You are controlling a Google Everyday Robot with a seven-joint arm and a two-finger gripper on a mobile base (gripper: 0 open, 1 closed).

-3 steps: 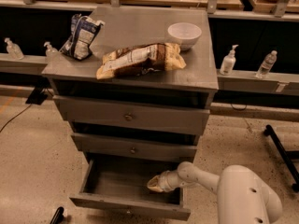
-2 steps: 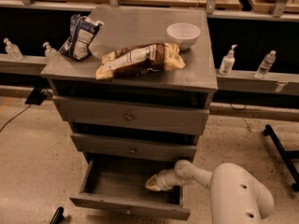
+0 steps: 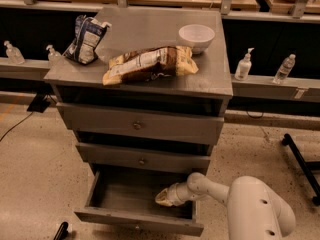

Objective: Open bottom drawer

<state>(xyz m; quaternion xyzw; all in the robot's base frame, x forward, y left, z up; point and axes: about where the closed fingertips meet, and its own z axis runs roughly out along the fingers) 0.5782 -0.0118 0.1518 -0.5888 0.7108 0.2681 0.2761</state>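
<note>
The grey bottom drawer (image 3: 135, 218) of a three-drawer cabinet stands pulled out, its inside bare and its front panel near the lower edge of the camera view. My gripper (image 3: 163, 199) reaches into the drawer's right side on a white arm that comes in from the lower right, with its tip low over the drawer floor. The two drawers above, the mid-sized one (image 3: 142, 159) and the tall top one (image 3: 137, 125), are pushed in.
On the cabinet top (image 3: 210, 76) lie a tan snack bag (image 3: 147, 64), a blue-white bag (image 3: 86, 40) and a white bowl (image 3: 196, 36). Bottles (image 3: 243, 65) line a ledge behind. A black frame leg (image 3: 300, 159) lies on the floor at right.
The white arm has shifted left, carrying the gripper slightly further left inside the drawer. The drawer stays pulled out about as far as before.
</note>
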